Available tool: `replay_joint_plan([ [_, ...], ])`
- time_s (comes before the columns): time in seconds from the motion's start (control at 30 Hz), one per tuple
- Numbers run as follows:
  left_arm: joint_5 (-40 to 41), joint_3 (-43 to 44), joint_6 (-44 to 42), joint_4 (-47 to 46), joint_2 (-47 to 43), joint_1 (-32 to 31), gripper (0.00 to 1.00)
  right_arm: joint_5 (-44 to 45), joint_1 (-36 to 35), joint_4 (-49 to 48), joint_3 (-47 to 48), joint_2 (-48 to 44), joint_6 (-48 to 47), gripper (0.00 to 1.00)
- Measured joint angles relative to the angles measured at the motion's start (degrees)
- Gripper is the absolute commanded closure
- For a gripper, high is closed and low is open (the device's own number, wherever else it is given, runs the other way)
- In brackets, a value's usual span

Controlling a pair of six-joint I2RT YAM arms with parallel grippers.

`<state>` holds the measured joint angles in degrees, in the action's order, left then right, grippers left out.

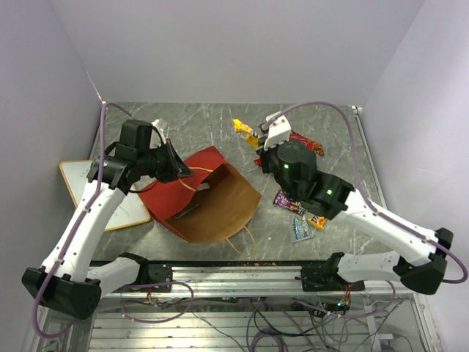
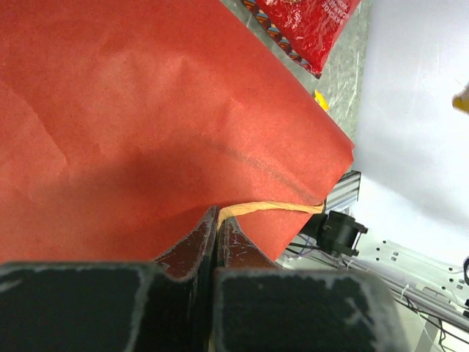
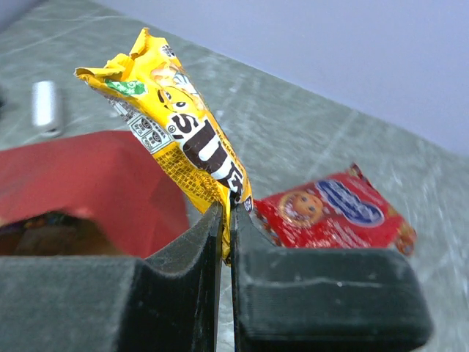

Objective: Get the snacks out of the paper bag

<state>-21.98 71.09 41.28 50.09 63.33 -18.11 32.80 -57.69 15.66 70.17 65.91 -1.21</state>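
The paper bag lies on its side mid-table, red panels on the left, brown mouth facing the near edge. My left gripper is shut on its thin tan handle; the red panel fills the left wrist view. My right gripper is shut on a yellow candy packet and holds it up above the table behind the bag. The red chip bag with blue logo lies on the table beyond it, also in the top view. Purple and pale blue packets lie right of the bag.
A wood-framed whiteboard lies at the left under my left arm. A small white marker-like stick lies at the back left. An orange-yellow packet lies by the pale blue one. Walls close in the table on three sides.
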Motion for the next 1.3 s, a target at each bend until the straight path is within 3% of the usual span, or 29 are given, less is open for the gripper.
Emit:
replay_joint_plan([
  [0.2, -0.85, 0.0, -0.57, 0.85, -1.22, 0.0, 0.93, 13.22, 6.08, 9.35, 1.7, 7.02, 16.65, 1.0],
  [0.47, -1.22, 1.88, -2.34, 3.48, -1.31, 0.0, 0.93, 8.26, 30.51, 21.84, -8.94, 4.59, 45.88, 1.0],
  [0.73, -1.73, 2.58, -3.87, 3.93, -0.37, 0.0, 0.93, -0.9, 39.36, 28.06, -21.49, 1.49, 64.37, 1.0],
  [0.9, -1.9, 2.58, -4.48, 4.28, 0.24, 0.0, 0.93, -4.39, 39.95, 28.85, -25.16, 2.43, 69.81, 1.0],
  [1.17, -2.71, 2.58, -4.74, 4.28, 0.26, 0.0, 0.93, -6.08, 40.39, 27.47, -27.52, 5.11, 70.95, 1.0],
  [1.2, -2.73, 2.58, -4.74, 4.28, 0.26, 0.0, 0.93, -6.38, 40.44, 27.26, -27.91, 5.14, 70.95, 0.99],
  [1.3, -2.8, 2.58, -4.66, 4.28, 0.13, 0.0, 0.93, -7.5, 40.48, 26.16, -28.87, 5.07, 70.53, 0.81],
])
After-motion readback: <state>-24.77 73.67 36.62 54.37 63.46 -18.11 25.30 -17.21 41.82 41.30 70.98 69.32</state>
